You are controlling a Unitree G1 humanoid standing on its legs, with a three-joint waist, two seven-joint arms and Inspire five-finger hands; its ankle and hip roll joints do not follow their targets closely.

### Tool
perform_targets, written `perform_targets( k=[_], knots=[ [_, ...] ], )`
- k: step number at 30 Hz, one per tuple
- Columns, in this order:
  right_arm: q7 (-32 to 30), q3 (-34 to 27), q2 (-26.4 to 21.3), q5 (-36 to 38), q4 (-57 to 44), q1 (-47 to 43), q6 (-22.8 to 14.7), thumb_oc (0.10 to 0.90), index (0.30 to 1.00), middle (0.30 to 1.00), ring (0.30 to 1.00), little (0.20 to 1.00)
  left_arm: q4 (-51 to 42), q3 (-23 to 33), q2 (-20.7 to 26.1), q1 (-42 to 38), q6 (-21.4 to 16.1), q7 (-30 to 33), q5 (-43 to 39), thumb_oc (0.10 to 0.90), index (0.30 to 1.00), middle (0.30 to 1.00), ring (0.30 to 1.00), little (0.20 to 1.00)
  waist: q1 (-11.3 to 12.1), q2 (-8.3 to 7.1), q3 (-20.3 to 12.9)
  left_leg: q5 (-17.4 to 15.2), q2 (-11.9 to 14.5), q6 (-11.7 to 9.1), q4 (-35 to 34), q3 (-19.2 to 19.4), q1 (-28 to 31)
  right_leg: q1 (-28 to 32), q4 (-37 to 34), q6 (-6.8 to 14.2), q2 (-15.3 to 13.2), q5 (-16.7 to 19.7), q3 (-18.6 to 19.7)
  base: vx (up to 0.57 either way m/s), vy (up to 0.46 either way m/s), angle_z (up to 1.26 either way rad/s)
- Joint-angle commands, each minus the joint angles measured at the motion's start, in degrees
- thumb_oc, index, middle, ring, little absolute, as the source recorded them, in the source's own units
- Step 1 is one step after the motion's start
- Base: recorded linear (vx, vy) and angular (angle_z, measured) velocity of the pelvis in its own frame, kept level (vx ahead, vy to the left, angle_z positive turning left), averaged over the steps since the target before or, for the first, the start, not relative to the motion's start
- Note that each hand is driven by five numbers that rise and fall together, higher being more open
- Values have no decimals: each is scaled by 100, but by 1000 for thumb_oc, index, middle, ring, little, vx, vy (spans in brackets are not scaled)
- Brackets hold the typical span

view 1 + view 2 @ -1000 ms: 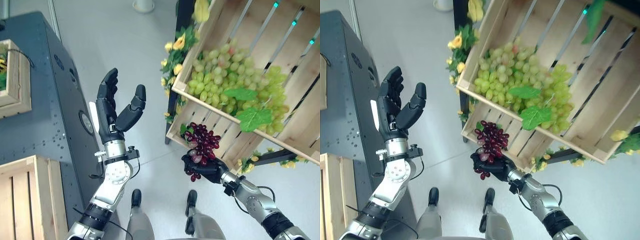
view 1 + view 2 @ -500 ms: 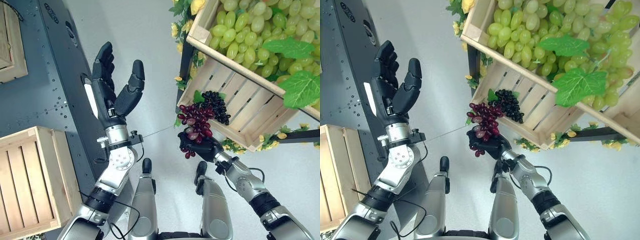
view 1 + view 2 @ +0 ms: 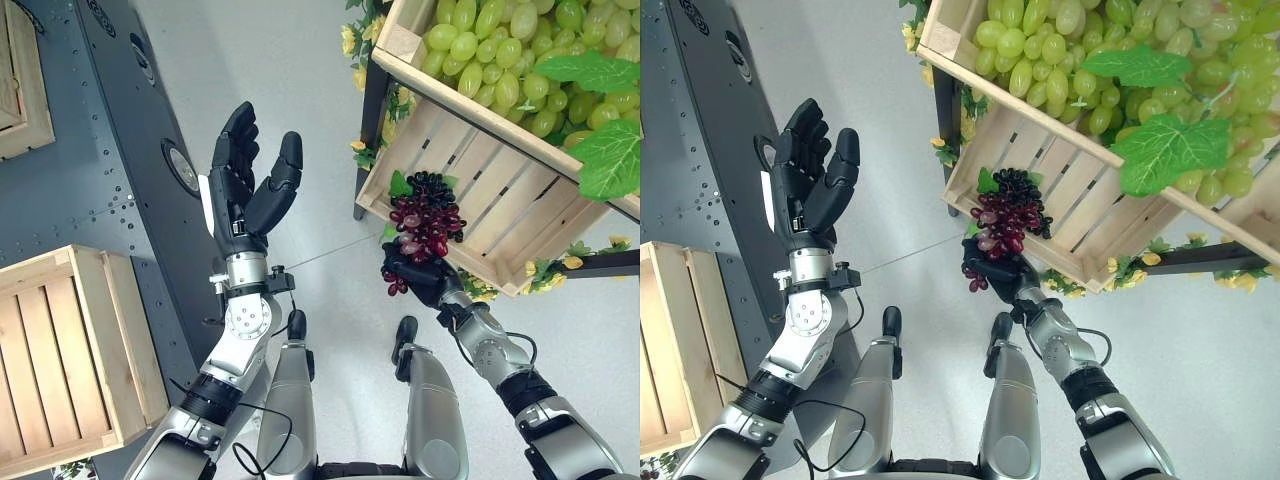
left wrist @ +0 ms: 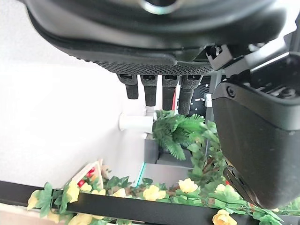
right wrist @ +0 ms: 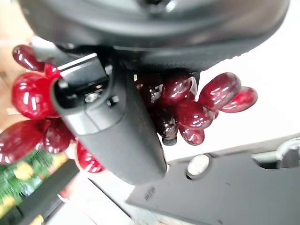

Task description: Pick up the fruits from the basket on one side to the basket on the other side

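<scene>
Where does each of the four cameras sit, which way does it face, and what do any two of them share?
Left eye view: on the head, looking down; open left hand raised, right hand clutching the dark red grape bunch beside the slatted wooden crate of green grapes.
Right eye view: beside it, same scene; both share hands, bunch and crate.
Left wrist view: on the left wrist, along straight fingers towards yellow flowers.
Right wrist view: on the right wrist; thumb curled over the bunch, shared with the eye views.

Silver-grey jointed arms, black wrist cables; dark left hand (image 3: pixel 243 195), dark right hand (image 3: pixel 418 278).
</scene>
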Motion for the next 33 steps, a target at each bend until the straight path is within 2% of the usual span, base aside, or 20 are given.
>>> perform_targets(
  k=[1, 4, 9, 16, 19, 22, 27, 28, 29, 30, 31, 33],
  knots=[
    [-94, -600, -278, 796, -358, -681, -784, 400, 300, 300, 300, 300, -692, 62, 24, -391, -606, -352, -174, 800, 900, 900, 900, 900, 73, 146, -72, 425, -360, 301, 374, 93, -483, 490, -215, -602, 425, -4, -65, 52, -38, 0],
    [-178, -752, -274, 879, -228, -732, -824, 400, 300, 300, 300, 300, -736, 71, 54, -359, -670, -496, -93, 800, 900, 900, 900, 900, 94, 152, -72, 451, -320, 299, 345, 120, -447, 570, -269, -611, 454, -10, -79, 65, -32, 1],
    [-350, -958, -452, 1198, 188, -982, -832, 400, 300, 300, 300, 300, -809, -37, 114, -383, -497, -805, -316, 800, 900, 900, 900, 900, 155, 110, -72, 405, -287, 300, 423, 134, -479, 665, -351, -630, 515, 27, -108, 48, -47, 2],
    [-778, -1166, -761, 1138, 593, -1206, -717, 400, 300, 300, 300, 300, -708, -122, 315, -348, -321, -976, -272, 800, 900, 900, 900, 900, 194, 116, -72, 340, -280, 327, 531, 140, -493, 743, -400, -637, 531, 69, -115, 56, -23, 1],
    [-916, -1284, -885, 1255, 676, -1220, -861, 400, 300, 300, 300, 300, -669, -121, 390, -252, -321, -1055, -337, 800, 900, 900, 900, 900, 209, 140, -72, 315, -283, 343, 508, 140, -460, 790, -409, -636, 537, 73, -113, 70, -9, 0],
    [-1103, -1336, -989, 995, 695, -1302, -932, 400, 300, 300, 300, 300, -673, -154, 455, -251, -326, -1057, -366, 800, 900, 900, 900, 900, 211, 154, -72, 334, -286, 347, 473, 154, -500, 763, -448, -627, 540, 107, -113, 0, 0, 0],
    [-1450, -1332, -1210, 645, 717, -1449, -933, 400, 300, 300, 300, 300, -689, -172, 608, -252, -248, -1091, -419, 800, 900, 900, 900, 900, 240, 86, -72, 221, -245, 361, 494, 180, -587, 715, -484, -595, 537, 156, -161, 1, -42, 1],
    [-1571, -1317, -1249, 564, 731, -1474, -931, 547, 521, 521, 521, 521, -685, -177, 629, -236, -243, -1114, -414, 800, 900, 900, 900, 900, 253, 64, -72, 199, -225, 351, 491, 188, -587, 727, -506, -582, 548, 151, -172, 10, -61, 1],
    [-1658, -1312, -1288, 512, 748, -1498, -949, 770, 855, 855, 855, 855, -684, -176, 646, -236, -229, -1132, -416, 800, 900, 900, 900, 900, 257, 52, -72, 211, -207, 350, 478, 197, -593, 726, -523, -582, 556, 158, -186, -2, -46, -1],
    [-1666, -1318, -1311, 509, 762, -1516, -954, 770, 855, 855, 855, 855, -681, -175, 660, -249, -234, -1135, -420, 800, 900, 900, 900, 900, 251, 47, -72, 243, -208, 355, 460, 193, -619, 703, -537, -587, 556, 183, -195, -1, -44, 1],
    [-1776, -1319, -1376, 461, 823, -1534, -1013, 800, 900, 900, 900, 900, -685, -205, 698, -230, -235, -1144, -433, 800, 900, 900, 900, 900, 261, 28, -72, 197, -188, 353, 465, 200, -612, 725, -562, -586, 570, 170, -209, -4, -39, 0],
    [-2006, -1342, -1432, 319, 858, -1568, -1083, 800, 900, 900, 900, 900, -700, -218, 726, -222, -220, -1145, -425, 800, 900, 900, 900, 900, 266, 15, -72, 162, -180, 369, 470, 215, -633, 712, -574, -584, 578, 179, -217, 3, -22, 0]
  ],
)
